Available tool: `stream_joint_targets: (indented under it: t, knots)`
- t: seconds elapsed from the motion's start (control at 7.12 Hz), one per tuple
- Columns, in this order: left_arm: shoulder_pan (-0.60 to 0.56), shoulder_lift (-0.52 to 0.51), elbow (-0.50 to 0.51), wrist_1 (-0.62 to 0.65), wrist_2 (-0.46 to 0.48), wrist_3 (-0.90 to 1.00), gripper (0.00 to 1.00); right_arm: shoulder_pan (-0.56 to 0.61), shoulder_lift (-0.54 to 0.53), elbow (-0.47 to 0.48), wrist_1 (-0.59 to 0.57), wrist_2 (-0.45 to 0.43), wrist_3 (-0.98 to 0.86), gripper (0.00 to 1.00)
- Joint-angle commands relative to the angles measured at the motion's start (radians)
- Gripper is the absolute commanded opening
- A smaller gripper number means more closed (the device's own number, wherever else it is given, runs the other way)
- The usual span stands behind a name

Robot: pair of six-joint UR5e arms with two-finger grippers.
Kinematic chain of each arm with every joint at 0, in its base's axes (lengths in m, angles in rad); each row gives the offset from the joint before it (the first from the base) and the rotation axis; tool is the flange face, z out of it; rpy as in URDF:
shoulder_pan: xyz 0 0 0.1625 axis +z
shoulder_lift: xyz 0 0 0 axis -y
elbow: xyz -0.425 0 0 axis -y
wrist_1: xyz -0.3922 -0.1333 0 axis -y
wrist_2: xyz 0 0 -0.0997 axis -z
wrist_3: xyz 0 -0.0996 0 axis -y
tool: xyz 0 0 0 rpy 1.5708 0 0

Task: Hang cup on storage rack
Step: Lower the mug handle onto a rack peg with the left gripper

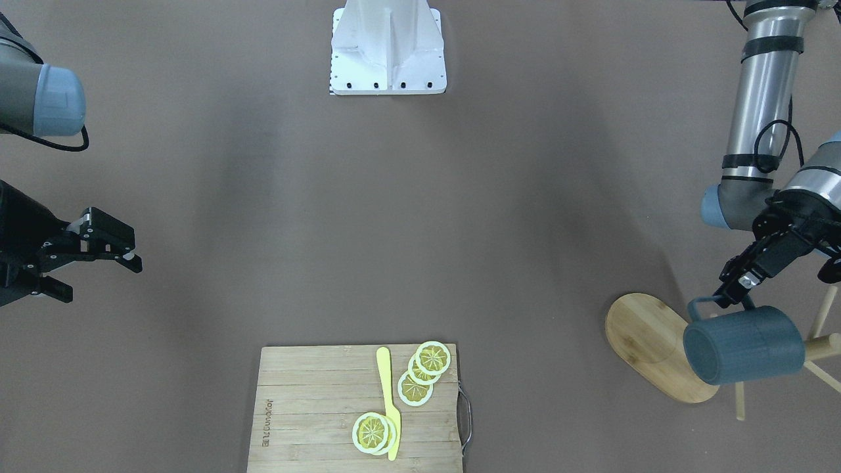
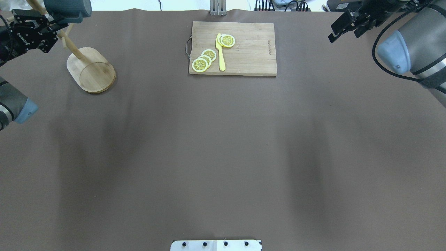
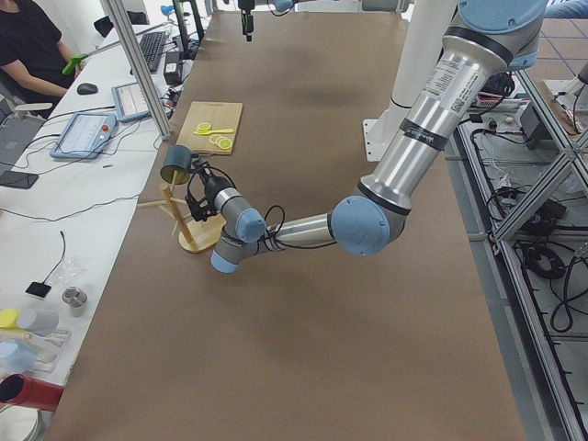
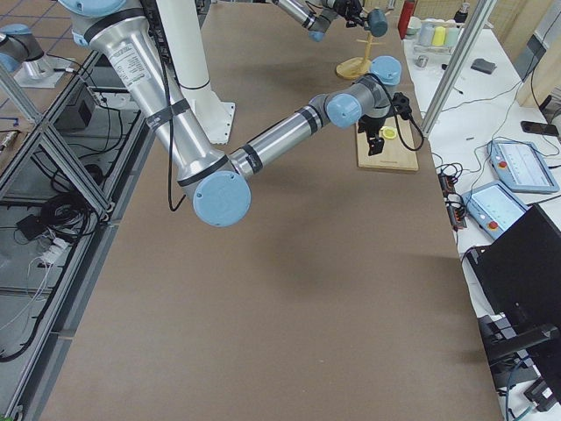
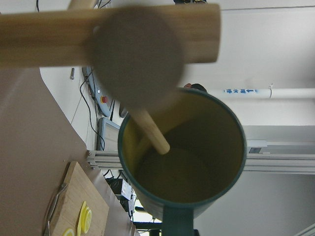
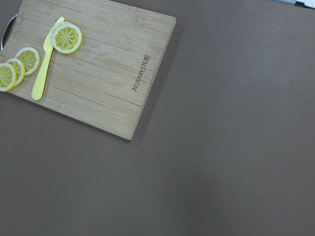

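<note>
You are clamping the cup [image 1: 746,347] by its handle in the left hand [image 1: 734,295], with a peg [image 5: 150,130] of the rack [image 1: 647,341] sitting inside the mouth. Seat it fully before releasing. The right hand [image 1: 98,279] is idling, spread apart.

the cup [image 1: 746,345] has a matt, finely ribbed teal side, and its inside looks glossy. the storage rack [image 1: 647,335] is smooth pale bamboo, like the cutting board [image 1: 315,407], whose wire handle [image 1: 470,420] at 3 o'clock is metal. the knife [image 1: 389,401] looks like yellow plastic. the table cover [image 1: 420,230] is matt brown.
</note>
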Motion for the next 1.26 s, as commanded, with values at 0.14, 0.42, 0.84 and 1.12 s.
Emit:
stream_joint_targets:
  t: [0.14,0.42,0.84,1.12]
  knots:
    - [-0.006,0.006,-0.003,-0.031,0.032,-0.181,0.00,-0.006,0.001,0.001,0.000,-0.015,0.000,1.00]
    - [-0.006,0.021,0.000,-0.064,0.072,-0.289,0.00,-0.006,0.000,0.004,0.000,-0.015,0.000,1.00]
    - [0.008,0.032,0.001,-0.083,0.124,-0.335,0.00,-0.006,-0.003,0.012,-0.002,-0.015,0.001,1.00]
    - [0.049,0.020,-0.002,-0.082,0.184,-0.357,0.00,-0.006,-0.005,0.012,-0.002,-0.015,0.001,1.00]
